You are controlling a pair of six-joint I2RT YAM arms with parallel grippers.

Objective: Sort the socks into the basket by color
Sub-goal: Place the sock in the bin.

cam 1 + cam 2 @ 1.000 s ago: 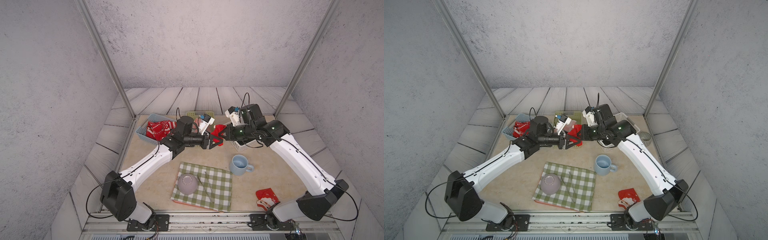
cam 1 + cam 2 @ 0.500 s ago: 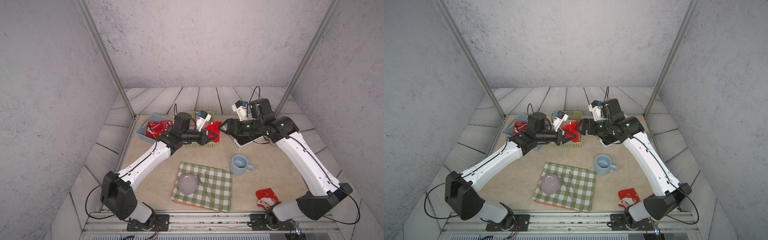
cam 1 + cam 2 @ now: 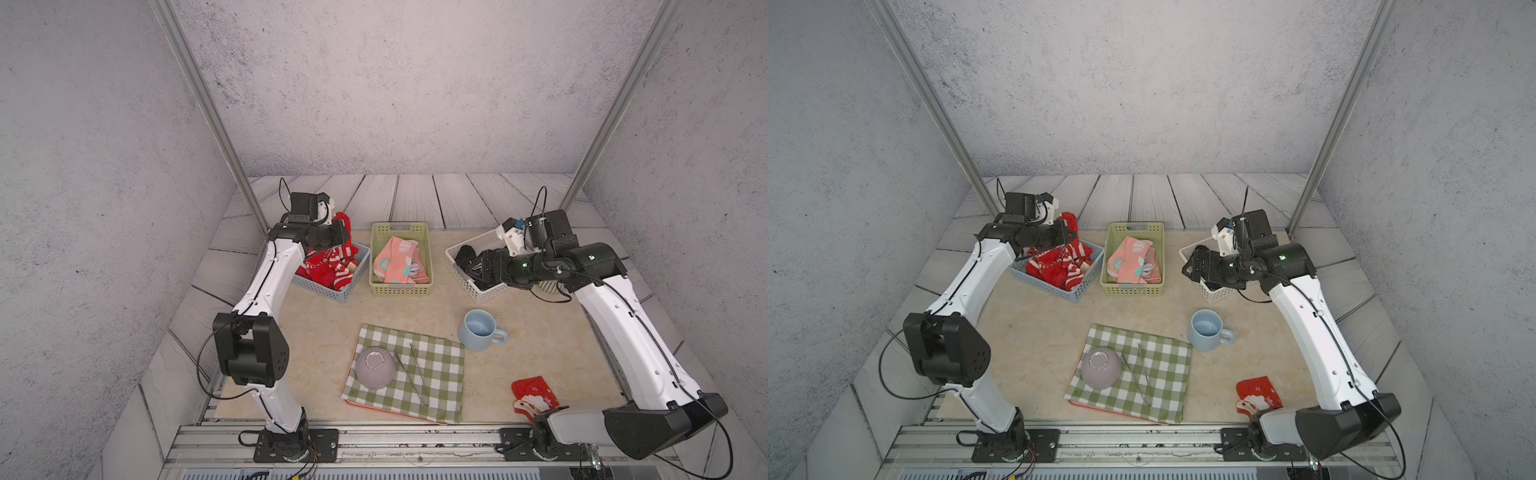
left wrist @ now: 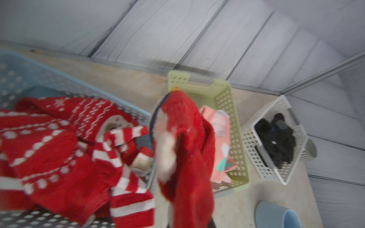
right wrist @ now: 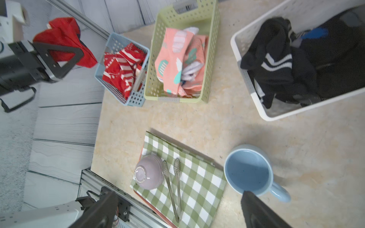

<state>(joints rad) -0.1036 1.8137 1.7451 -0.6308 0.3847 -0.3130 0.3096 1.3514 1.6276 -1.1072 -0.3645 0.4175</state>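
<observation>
My left gripper (image 3: pixel 341 233) is shut on a red sock (image 3: pixel 345 220) and holds it in the air over the back end of the blue basket (image 3: pixel 332 293). The held sock (image 4: pixel 187 148) hangs in front of the left wrist camera and hides the fingers. More red patterned socks (image 3: pixel 332 266) lie in that basket. Pink socks (image 3: pixel 399 257) fill the green basket (image 3: pixel 401 287), and black socks (image 5: pixel 276 59) lie in the white basket (image 3: pixel 473 291). My right gripper (image 5: pixel 178 197) stands open and empty beside the white basket. Another red sock (image 3: pixel 534 392) lies on the table at the front right.
A green-and-white checked cloth (image 3: pixel 436 386) at the front middle carries an upturned grey bowl (image 3: pixel 375 368) and metal tongs (image 3: pixel 417 374). A light blue mug (image 3: pixel 478 330) stands between the cloth and the white basket. Frame posts rise at both back corners.
The right gripper opened, let go of the red sock and drew back to the white basket. The left gripper shut on that sock and carried it left, over the blue basket.
</observation>
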